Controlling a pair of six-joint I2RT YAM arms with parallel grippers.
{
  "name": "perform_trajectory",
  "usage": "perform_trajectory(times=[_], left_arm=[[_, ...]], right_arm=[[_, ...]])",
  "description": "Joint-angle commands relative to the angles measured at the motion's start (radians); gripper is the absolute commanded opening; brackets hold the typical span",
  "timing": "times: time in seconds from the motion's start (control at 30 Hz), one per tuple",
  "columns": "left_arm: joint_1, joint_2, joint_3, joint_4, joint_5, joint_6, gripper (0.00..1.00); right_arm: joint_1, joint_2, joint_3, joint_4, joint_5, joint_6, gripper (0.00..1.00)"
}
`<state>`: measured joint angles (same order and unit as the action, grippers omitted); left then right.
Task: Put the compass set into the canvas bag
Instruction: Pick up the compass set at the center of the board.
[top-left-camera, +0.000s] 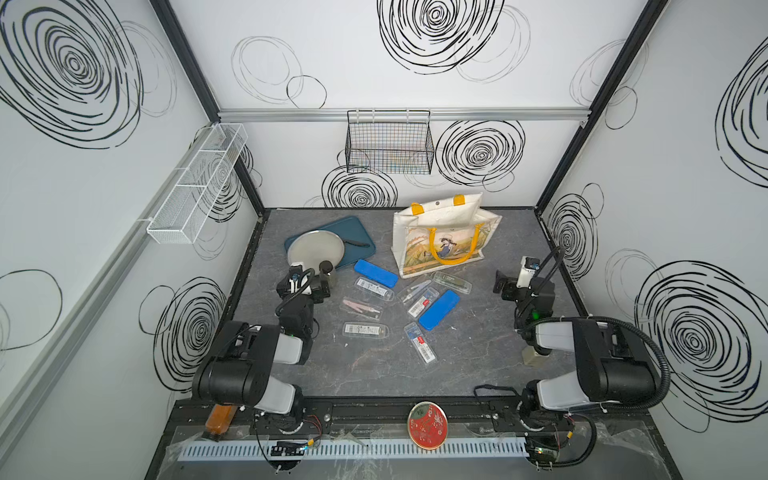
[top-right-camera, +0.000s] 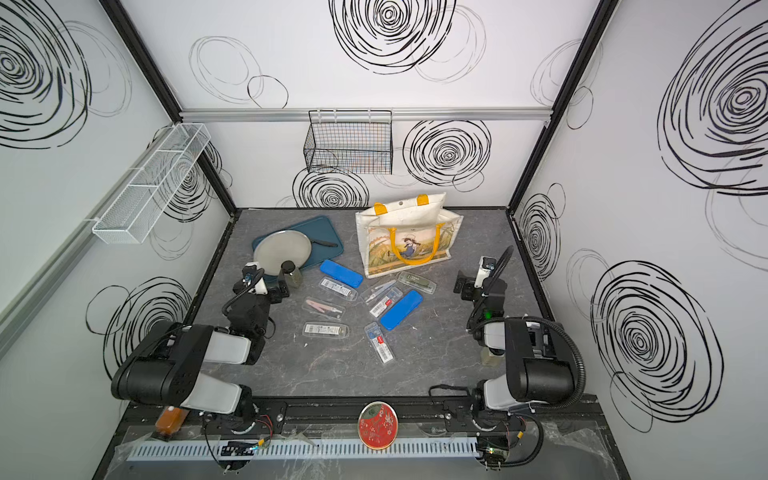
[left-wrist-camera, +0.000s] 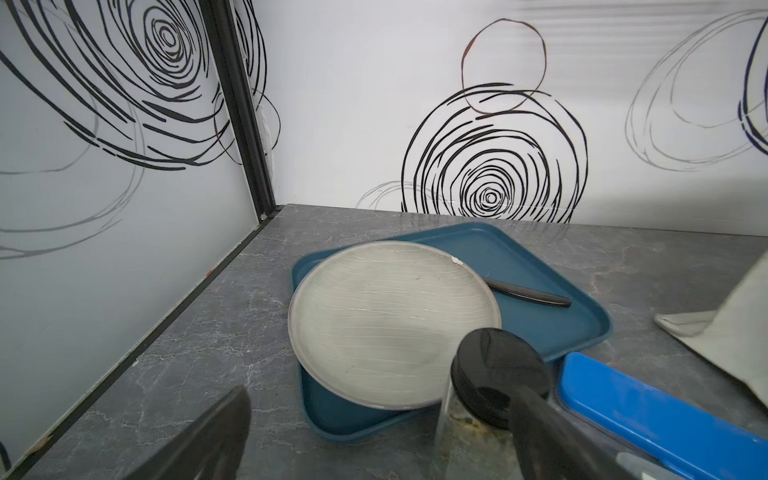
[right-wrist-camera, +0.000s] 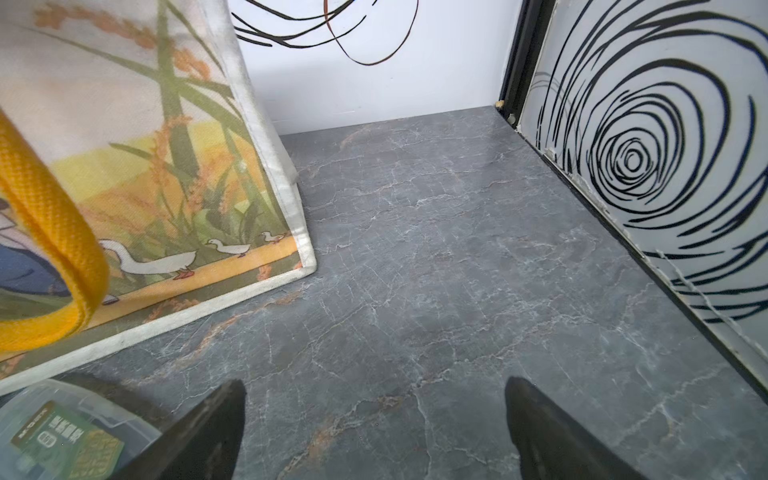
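The gray table (top-left-camera: 415, 374) fills the middle of both top views. The canvas bag (top-left-camera: 442, 239) stands up near the top middle, just right of center. The left gripper (left-wrist-camera: 382, 392) is spread wide and holds nothing, with a jar (left-wrist-camera: 490, 374) just beside it. The right gripper (right-wrist-camera: 376, 384) is spread wide too, near the bag's corner. Two blue cases (top-left-camera: 439, 309) and the compass sets (top-left-camera: 360, 308) in clear cases lie below the bag. I think nothing is packed yet.
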<state>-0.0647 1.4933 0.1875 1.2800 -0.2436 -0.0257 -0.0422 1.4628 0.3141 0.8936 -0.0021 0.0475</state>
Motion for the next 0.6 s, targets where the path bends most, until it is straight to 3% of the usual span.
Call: perform_trajectory(times=[0.0, 0.57], left_arm=[[-0.001, 0.001, 0.017, 0.039, -0.003, 0.009, 0.99], [-0.004, 0.001, 0.017, 0.039, -0.008, 0.012, 0.99]], right_arm=[[0.002, 0.011, 0.021, 0.002, -0.006, 0.002, 1.0], [0.002, 0.008, 0.021, 0.002, -0.006, 0.002, 1.0]])
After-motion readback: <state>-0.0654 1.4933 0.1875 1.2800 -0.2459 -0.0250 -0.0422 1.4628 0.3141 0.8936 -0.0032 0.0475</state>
